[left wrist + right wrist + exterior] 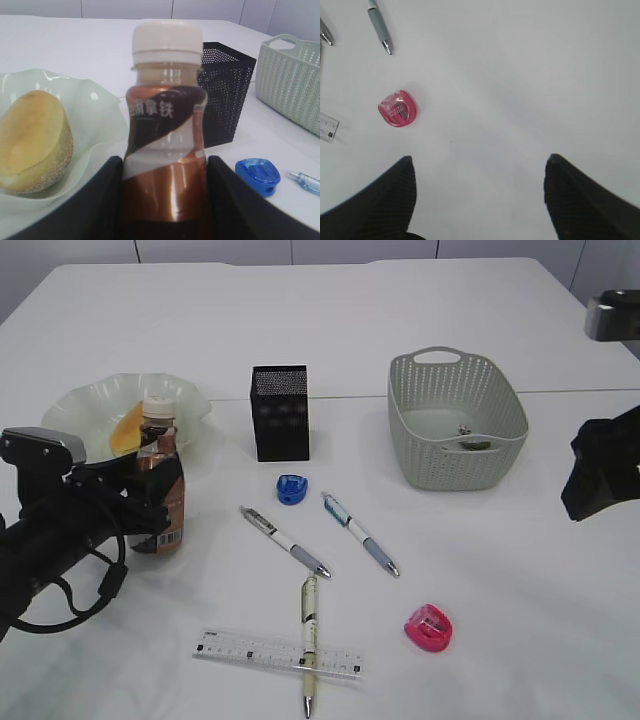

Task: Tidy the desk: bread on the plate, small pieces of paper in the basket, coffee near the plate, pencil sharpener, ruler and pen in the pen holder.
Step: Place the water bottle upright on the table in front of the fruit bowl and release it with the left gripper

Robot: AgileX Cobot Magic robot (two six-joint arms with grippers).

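On table [480,570]: three pens [284,540], two sharpeners [292,489].

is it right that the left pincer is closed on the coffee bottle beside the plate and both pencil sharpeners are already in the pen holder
Not quite. The left pincer is closed on the coffee bottle beside the plate, but the sharpeners are not in the pen holder. The exterior view shows the blue sharpener and the pink sharpener both lying on the table.

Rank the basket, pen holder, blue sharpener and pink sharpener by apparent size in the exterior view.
1. basket
2. pen holder
3. pink sharpener
4. blue sharpener
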